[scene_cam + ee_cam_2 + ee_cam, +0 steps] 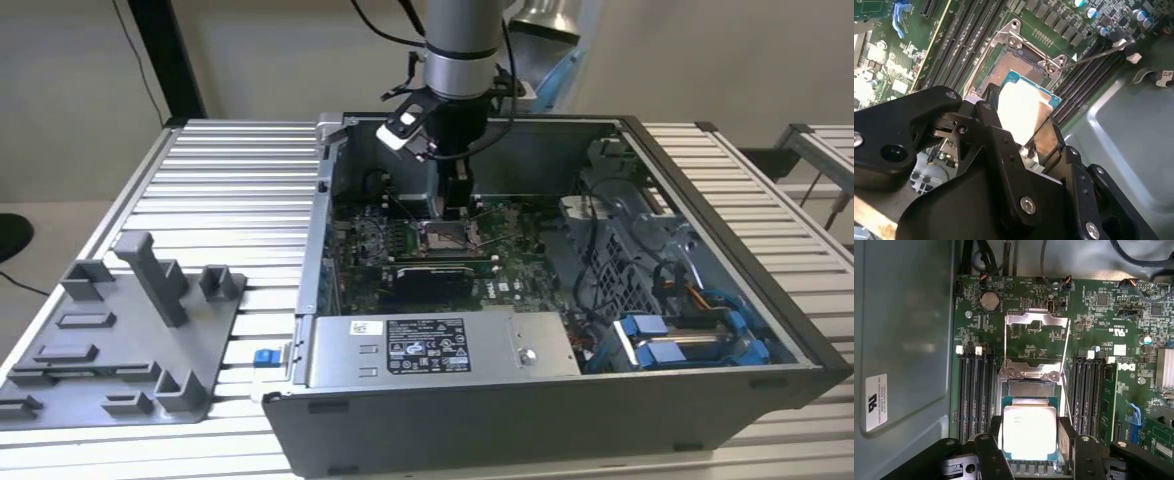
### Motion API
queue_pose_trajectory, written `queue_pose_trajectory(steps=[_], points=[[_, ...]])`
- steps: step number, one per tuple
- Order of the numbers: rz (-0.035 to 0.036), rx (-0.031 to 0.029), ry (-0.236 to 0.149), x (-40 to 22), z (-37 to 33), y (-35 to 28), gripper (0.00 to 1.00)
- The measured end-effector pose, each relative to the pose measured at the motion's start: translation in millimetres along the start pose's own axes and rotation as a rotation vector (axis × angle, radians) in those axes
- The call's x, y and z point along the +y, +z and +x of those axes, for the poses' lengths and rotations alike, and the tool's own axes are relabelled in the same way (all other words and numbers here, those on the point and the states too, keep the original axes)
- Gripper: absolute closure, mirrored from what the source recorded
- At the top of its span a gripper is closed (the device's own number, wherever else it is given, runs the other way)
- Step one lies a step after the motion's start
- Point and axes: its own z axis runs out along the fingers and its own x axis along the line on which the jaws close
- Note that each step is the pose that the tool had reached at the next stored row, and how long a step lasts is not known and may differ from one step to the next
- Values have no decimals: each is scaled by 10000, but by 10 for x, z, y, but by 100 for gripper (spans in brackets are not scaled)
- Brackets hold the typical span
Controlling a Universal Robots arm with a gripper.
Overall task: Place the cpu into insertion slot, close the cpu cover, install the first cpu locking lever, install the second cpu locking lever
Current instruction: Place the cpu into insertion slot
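Observation:
My gripper is shut on the cpu, a silver-faced square chip with a teal edge, its black fingers on two opposite sides. The chip hangs a little above the insertion slot, covering its near part; the slot's dark-gold field with a silver rim shows beyond it. The cpu cover, a thin silver frame, stands flipped back past the slot. Two thin wire levers run alongside it, raised. In the second wrist view the cpu glares bright above the slot. The exterior view shows the gripper low inside the case, over the slot.
The green motherboard lies in an open grey computer case on a slatted table. Long black memory slots flank the socket on both sides. A power supply and blue-clipped drive bays fill the near side. A grey fixture stands at the exterior view's left.

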Motion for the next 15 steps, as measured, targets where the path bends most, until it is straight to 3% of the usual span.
queue_pose_trajectory(steps=[11, 15], points=[[-7, -7, 286, -5, -10, 194, 100], [-7, 8, 339, -7, -11, 221, 100]])
